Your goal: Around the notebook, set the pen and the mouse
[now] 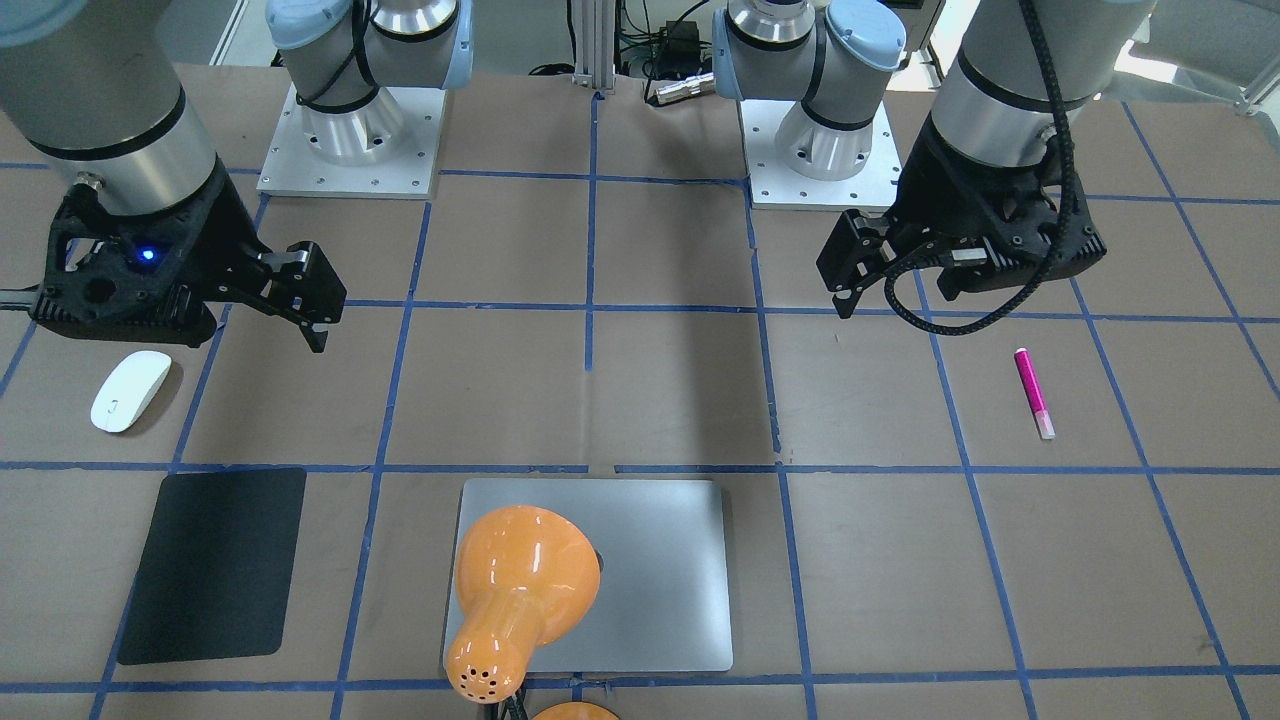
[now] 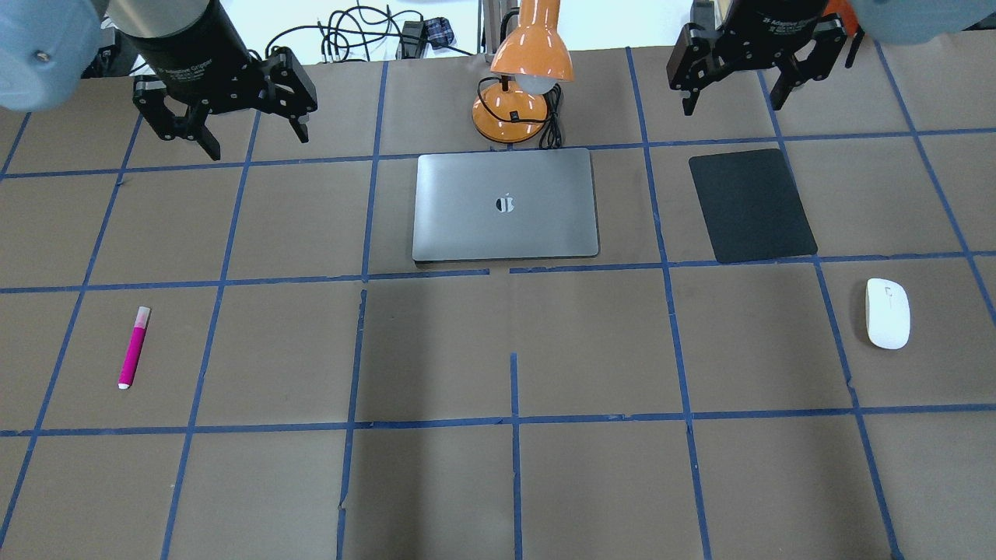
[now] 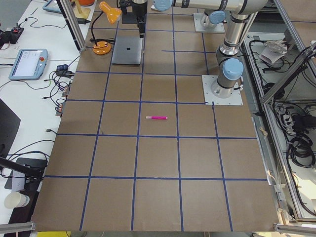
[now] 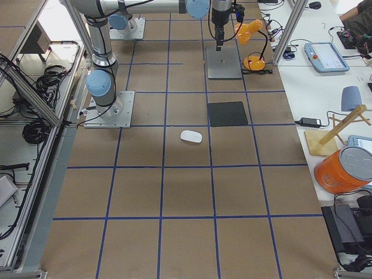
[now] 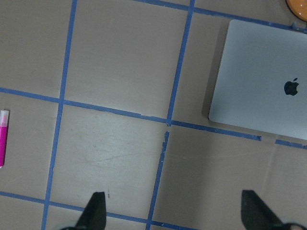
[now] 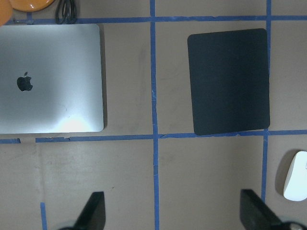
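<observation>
The silver-grey notebook point(image 2: 506, 204) lies closed at the table's far middle, partly hidden by the lamp in the front-facing view point(image 1: 670, 580). A magenta pen point(image 2: 132, 348) with a pale cap end rests on the table's left side, well clear of the notebook. On the right side sits the white mouse point(image 2: 888, 313), nearer to me than the black mat. My left gripper point(image 2: 255, 144) hangs open and empty above the table, left of the notebook and beyond the pen. My right gripper point(image 2: 733, 101) is also open and empty, above the near left corner of the mat, far from the mouse.
An orange desk lamp point(image 2: 521, 70) with its cable stands just behind the notebook. A thin black mat point(image 2: 751, 206) lies right of the notebook. Blue tape lines grid the brown table. Both arm bases point(image 1: 350, 150) are bolted along the robot's edge.
</observation>
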Controlling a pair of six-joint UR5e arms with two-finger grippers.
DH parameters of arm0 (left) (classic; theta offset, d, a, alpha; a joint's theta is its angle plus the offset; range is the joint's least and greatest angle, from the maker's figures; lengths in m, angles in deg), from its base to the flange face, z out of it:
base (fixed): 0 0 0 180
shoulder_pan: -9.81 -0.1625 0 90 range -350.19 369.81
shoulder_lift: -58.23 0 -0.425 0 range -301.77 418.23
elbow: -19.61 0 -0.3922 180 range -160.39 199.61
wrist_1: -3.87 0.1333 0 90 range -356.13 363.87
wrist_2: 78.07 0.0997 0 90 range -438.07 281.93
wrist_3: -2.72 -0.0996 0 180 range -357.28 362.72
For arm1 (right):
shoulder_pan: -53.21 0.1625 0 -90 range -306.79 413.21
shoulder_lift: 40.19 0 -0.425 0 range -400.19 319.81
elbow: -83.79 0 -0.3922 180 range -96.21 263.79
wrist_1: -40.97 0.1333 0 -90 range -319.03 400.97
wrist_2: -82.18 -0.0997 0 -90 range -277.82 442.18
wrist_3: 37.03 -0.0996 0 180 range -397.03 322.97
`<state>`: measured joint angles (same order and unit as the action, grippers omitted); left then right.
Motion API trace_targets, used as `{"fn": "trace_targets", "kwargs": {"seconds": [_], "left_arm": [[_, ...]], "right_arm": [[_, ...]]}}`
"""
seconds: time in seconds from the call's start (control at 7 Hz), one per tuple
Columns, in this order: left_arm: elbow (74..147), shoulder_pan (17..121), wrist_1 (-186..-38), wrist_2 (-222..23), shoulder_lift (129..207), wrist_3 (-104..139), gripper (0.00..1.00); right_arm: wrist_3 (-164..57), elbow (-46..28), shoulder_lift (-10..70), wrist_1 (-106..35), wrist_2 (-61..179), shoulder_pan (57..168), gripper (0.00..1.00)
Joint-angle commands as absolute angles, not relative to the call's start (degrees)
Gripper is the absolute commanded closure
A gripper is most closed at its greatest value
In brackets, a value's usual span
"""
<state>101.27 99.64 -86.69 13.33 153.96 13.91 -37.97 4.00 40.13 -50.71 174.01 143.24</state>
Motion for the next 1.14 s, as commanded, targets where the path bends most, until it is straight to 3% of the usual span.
{"fn": "trace_targets", "kwargs": {"seconds": [0.0, 0.43, 0.57, 1.0], "left_arm": [[101.09, 99.64, -86.65, 13.25, 153.59, 13.97, 0.00], [103.45, 96.76, -88.40, 14.03, 151.40, 13.27, 0.00], [109.03, 90.99, -86.32, 16.39, 153.92, 11.70, 0.00], [133.27, 78.78, -48.18, 16.41, 158.93, -12.11, 0.00]], "right_arm": [[-38.61, 2.40, 41.20, -50.87, 174.81, 142.94, 0.00], [-32.60, 0.83, 41.03, -48.50, 176.75, 139.80, 0.00], [-26.37, -3.27, 40.68, -49.63, 176.06, 135.34, 0.00], [-8.32, -22.69, 39.62, -77.43, 177.89, 120.50, 0.00]]}}
